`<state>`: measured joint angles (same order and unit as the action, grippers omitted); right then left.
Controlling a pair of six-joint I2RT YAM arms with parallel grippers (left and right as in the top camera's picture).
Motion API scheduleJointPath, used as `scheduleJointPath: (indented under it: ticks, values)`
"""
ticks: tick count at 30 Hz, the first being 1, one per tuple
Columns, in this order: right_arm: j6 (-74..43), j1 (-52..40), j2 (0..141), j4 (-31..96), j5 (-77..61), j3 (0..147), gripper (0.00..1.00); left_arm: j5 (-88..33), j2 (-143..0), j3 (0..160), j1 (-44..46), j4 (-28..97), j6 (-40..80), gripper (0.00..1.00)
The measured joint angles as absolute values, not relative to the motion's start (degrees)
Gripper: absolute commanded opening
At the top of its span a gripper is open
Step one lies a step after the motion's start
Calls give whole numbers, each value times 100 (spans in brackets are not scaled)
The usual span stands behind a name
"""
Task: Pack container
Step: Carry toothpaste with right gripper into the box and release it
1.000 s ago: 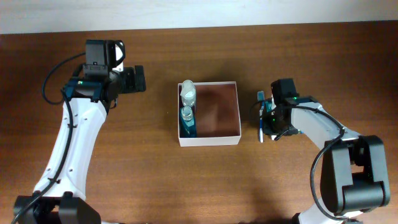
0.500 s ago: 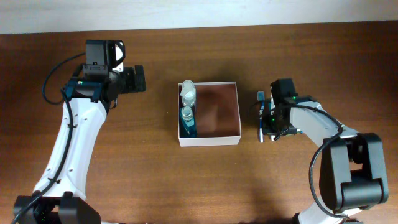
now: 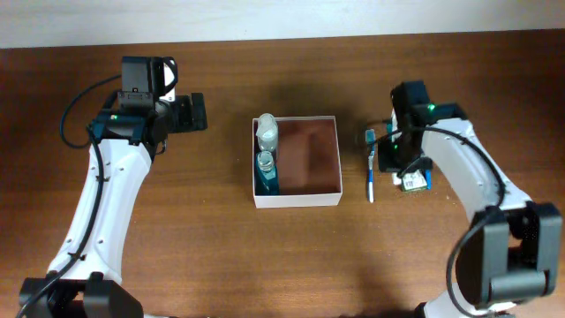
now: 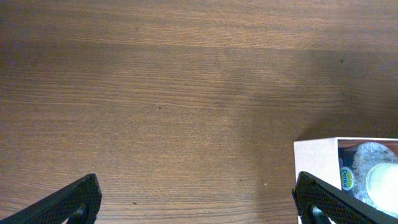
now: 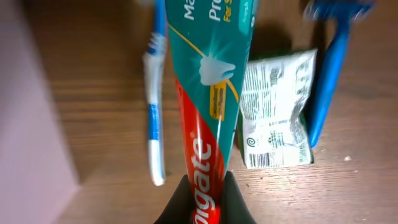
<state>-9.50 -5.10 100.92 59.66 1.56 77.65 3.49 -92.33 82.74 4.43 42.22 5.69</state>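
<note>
The container (image 3: 297, 200), a square white-walled box with a reddish-brown floor, sits mid-table. A clear bottle (image 3: 267, 131) and a blue bottle (image 3: 266, 168) lie along its left side. My right gripper (image 3: 391, 157) is to the right of the container, above the table. In the right wrist view it (image 5: 205, 186) is shut on a red and teal toothpaste tube (image 5: 208, 93). My left gripper (image 3: 190, 113) is open and empty, left of the container; in the left wrist view (image 4: 199, 208) only bare wood lies between its fingers.
A blue and white toothbrush (image 3: 370, 168) (image 5: 154, 112) lies on the table just right of the container. A white sachet (image 3: 413, 181) (image 5: 273, 118) and a blue razor (image 5: 329, 74) lie further right. The container's corner (image 4: 317, 162) shows in the left wrist view.
My right gripper has risen and shifted back from the table with the toothpaste tube, uncovering the sachet. The left arm has not moved.
</note>
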Motion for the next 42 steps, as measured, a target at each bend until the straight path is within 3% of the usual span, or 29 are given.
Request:
scheduleJointPath:
  ticks: [17,39,40,41,42]
  values:
    - [-2132,-2460,9894,5400,-272,8458,5,351,-9233,8274,443,4222,569,100]
    - [-2554,-2950,10997,4945,-272,8377,5,351,-9233,8274,443,4222,569,100]
    - [-2554,-2956,11024,4943,-272,8377,6,351,-9233,8274,443,4219,569,99]
    - [-2558,-2958,11039,4941,-272,8377,20,351,-9233,8274,443,4219,569,100]
    - [-2554,-2958,11045,4941,-272,8377,27,351,-9233,8274,443,4219,569,99]
